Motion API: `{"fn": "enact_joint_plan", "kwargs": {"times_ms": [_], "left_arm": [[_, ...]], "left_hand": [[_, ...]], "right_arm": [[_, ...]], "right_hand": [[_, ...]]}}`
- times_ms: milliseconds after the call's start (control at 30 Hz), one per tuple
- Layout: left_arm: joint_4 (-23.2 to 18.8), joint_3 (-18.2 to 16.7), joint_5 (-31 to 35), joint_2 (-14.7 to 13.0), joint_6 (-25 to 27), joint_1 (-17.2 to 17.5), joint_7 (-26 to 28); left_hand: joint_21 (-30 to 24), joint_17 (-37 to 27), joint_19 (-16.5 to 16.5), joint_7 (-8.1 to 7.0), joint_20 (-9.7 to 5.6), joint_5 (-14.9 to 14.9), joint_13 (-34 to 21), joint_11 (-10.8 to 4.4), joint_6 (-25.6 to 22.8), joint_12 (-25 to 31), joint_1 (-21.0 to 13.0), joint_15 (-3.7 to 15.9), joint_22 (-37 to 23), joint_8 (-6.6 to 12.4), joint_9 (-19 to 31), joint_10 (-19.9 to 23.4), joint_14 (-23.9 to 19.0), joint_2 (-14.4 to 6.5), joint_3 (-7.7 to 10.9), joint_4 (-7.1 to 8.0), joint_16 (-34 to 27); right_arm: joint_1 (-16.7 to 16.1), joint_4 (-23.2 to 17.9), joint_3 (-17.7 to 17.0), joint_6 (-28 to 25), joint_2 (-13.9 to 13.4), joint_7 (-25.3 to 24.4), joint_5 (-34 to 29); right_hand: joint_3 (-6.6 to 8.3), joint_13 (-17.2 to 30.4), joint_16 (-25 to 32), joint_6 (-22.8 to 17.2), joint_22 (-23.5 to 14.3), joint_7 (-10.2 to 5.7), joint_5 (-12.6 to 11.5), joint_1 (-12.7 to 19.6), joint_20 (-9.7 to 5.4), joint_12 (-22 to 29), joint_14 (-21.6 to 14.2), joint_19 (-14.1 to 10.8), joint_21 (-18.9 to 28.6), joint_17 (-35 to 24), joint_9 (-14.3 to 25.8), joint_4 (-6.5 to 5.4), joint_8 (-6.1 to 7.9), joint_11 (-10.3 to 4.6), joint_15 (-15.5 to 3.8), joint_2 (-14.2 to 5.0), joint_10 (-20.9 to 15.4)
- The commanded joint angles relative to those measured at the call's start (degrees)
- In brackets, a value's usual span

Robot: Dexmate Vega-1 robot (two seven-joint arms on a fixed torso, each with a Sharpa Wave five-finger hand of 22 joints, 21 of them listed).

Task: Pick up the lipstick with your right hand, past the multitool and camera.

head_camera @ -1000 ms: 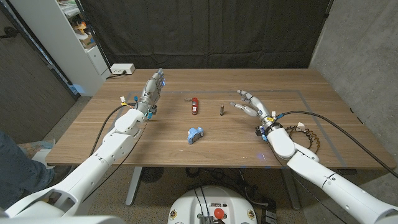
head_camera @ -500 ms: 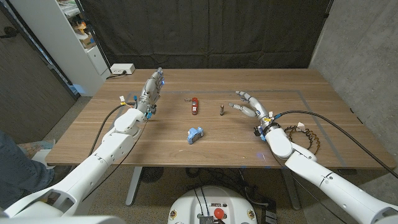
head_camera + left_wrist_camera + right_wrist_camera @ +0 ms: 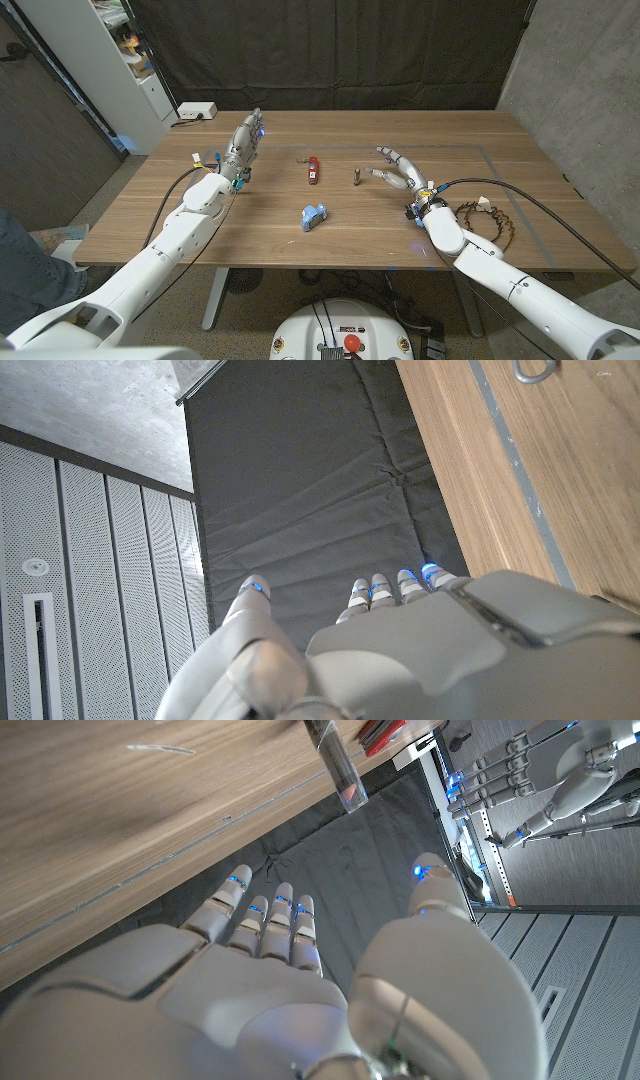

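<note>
The lipstick (image 3: pixel 356 177) is a small dark tube standing near the table's middle; the right wrist view shows its clear cap (image 3: pixel 340 765). A red multitool (image 3: pixel 314 170) lies to its left, and a small blue camera (image 3: pixel 314 215) sits nearer the front edge. My right hand (image 3: pixel 400 171) hovers just right of the lipstick with its fingers spread and nothing in them. In the right wrist view that hand (image 3: pixel 300 990) points toward the lipstick and the multitool (image 3: pixel 385 732). My left hand (image 3: pixel 245 142) is held level at the far left, fingers straight and holding nothing.
A white power box (image 3: pixel 197 111) sits at the table's back left corner. Black cables (image 3: pixel 492 222) coil on the table beside my right forearm. A white shelf (image 3: pixel 120 60) stands left of the table. A person's leg (image 3: pixel 20 262) shows at the left edge.
My right hand has crept slightly left, closer to the lipstick. The left arm and the objects have not moved.
</note>
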State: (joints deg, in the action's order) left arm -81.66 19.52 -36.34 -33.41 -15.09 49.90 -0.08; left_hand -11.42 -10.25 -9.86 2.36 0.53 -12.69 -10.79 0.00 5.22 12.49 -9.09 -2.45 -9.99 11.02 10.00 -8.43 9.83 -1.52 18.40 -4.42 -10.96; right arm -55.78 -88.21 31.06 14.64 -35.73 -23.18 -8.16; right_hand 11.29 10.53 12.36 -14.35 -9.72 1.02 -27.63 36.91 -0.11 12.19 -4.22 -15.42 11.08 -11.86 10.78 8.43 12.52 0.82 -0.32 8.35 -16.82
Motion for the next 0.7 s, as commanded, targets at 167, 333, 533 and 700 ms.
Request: {"fn": "enact_joint_plan", "kwargs": {"times_ms": [167, 333, 533, 700], "left_arm": [[0.4, -0.2, 0.0, -0.2, 0.0, -0.2, -0.4], [0.2, -0.3, 0.2, -0.2, 0.0, 0.0, 0.2], [0.4, -0.3, 0.0, 0.2, -0.1, -0.1, 0.2], [1.7, 0.1, -0.1, 1.0, -0.7, -0.8, -0.4]], "left_hand": [[0.1, -0.2, -1.7, -0.01, 0.27, 0.1, -0.3, 0.18, -0.4, -0.1, -0.3, 0.31, -0.3, -0.18, 0.2, 0.5, 1.7, -0.4, 0.06, -0.48, 0.2], [0.1, -0.2, -1.7, 0.01, 0.31, 0.1, -0.3, 0.15, -0.5, -0.1, -0.3, 0.22, -0.3, -0.17, 0.2, 0.5, 1.6, -0.4, 0.05, -0.5, 0.2], [0.1, -0.2, -1.7, -0.01, 0.34, 0.1, -0.3, 0.12, -0.5, -0.1, -0.3, 0.28, -0.3, -0.18, 0.2, 0.5, 1.7, -0.4, 0.03, -0.51, 0.2], [0.1, -0.2, -1.8, -0.01, 0.34, 0.1, -0.3, 0.15, -0.5, -0.1, -0.3, 0.3, -0.3, -0.17, 0.2, 0.5, 1.7, -0.4, 0.01, -0.53, 0.2]], "right_arm": [[2.0, 3.9, 2.5, 0.6, 2.1, -2.8, -3.1], [2.5, 4.3, 2.9, 0.8, 2.0, -2.6, -3.4], [2.8, 3.1, 3.2, -0.1, 1.1, -1.3, -3.9], [3.0, 1.9, 3.5, -1.2, 0.2, 0.2, -4.2]], "right_hand": [[-0.14, 0.2, 0.5, -2.5, -0.2, -0.23, -0.9, 1.8, -0.06, 0.5, -1.5, -1.3, 0.6, -0.2, 0.2, 0.14, 0.72, 0.0, -0.11, -0.19, -2.6], [-0.23, 0.2, 0.7, -4.3, -0.2, -0.5, -1.5, 2.8, -0.13, 0.8, -2.5, -2.1, 0.7, -0.2, 0.2, 0.21, 1.15, -0.52, -0.31, -0.35, -4.4], [-0.35, 0.3, 0.9, -5.1, -0.2, -0.49, -1.7, 3.2, -0.06, 0.8, -3.0, -2.5, 0.8, -0.2, 0.2, 0.19, 1.28, -0.59, -0.32, -0.38, -5.1], [-0.44, 0.3, 1.0, -5.2, -0.2, -0.55, -1.8, 3.3, 0.07, 0.7, -3.3, -2.5, 0.7, -0.2, 0.2, 0.12, 1.25, -0.64, -0.17, -0.38, -5.1]]}}
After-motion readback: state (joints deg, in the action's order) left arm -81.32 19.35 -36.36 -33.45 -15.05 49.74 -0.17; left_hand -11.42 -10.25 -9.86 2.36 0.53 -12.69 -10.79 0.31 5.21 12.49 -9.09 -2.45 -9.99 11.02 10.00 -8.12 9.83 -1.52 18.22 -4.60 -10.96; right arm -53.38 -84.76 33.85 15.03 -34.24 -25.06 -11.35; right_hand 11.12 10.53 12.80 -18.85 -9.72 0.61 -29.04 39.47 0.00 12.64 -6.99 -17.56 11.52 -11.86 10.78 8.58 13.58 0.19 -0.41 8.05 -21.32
